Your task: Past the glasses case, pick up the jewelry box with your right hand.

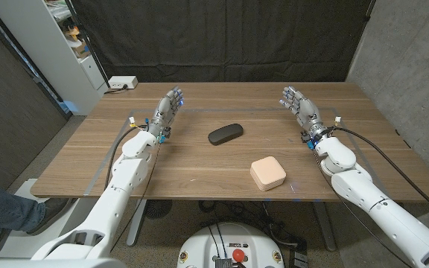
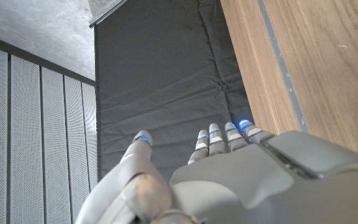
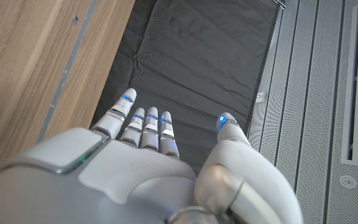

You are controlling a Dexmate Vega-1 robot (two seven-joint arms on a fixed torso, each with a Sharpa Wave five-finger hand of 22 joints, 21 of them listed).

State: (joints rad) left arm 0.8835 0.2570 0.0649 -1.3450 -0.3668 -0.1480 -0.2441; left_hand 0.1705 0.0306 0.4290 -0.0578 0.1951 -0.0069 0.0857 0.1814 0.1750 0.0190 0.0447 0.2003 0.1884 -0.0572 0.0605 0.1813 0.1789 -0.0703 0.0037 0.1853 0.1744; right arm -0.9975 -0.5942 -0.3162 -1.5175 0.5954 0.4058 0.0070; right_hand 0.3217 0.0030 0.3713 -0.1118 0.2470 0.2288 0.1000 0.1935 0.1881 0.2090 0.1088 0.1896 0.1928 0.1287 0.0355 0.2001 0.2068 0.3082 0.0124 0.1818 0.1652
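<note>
Wooden table (image 1: 199,167) carries everything here. Nearest its front edge, right of the middle, lies the jewelry box (image 1: 267,173), a pale peach square with rounded corners, flat on the boards and untouched. Farther in, close to the table's centre and a little to the left of the box, sits the glasses case (image 1: 225,134), a dark oval lying at a slight angle; the two are apart, with bare wood between them.

On the right side of the table, level with the case, the right hand (image 1: 302,109) holds nothing, its fingers stretched out and slightly apart, pointing toward the far edge. It is well apart from the jewelry box, which lies nearer the front edge and inward of its forearm. The right wrist view shows the same straight fingers (image 3: 146,127) with blue lights at the tips, beside the table's edge.

On the left side, the left hand (image 1: 166,112) mirrors it, released and unclenched, fingers extended toward the far edge, nothing grasped.

On the far left corner a white box (image 1: 122,83) sits by a black curtain (image 1: 222,37).
</note>
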